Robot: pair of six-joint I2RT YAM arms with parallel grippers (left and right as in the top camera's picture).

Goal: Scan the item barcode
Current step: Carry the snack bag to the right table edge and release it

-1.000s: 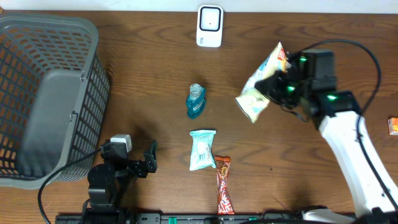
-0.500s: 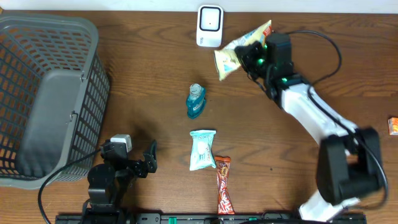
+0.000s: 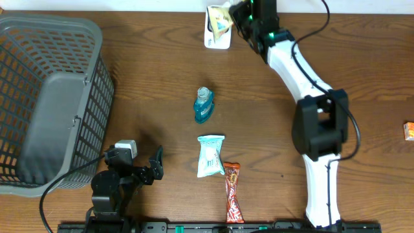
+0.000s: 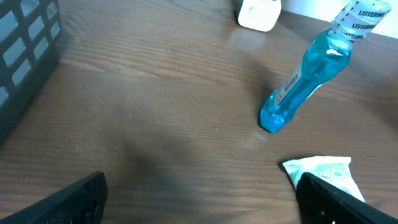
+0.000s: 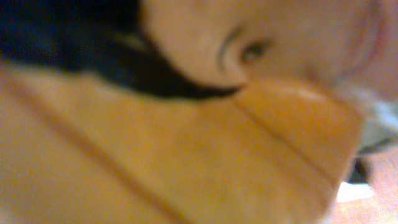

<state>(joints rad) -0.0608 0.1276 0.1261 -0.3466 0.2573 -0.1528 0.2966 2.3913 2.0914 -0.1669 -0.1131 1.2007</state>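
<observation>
1 snack bag (image 3: 220, 17) gripped by right tool (image 3: 238, 13) over scanner (image 3: 217, 41).

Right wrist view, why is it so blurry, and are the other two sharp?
Right wrist: what looks like the held snack bag fills the frame, too close to focus. Overhead: sharp and evenly lit. Left wrist: sharp, and the lettering on the blue bottle is legible.

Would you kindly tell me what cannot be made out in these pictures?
Right wrist view: blurred close-up, nothing identifiable.
Overhead: the snack bag partly hides the scanner.
Overhead: the orange packet is cut off by the right edge.
Left wrist view: the barcode on the bottle is too small to read.
</observation>
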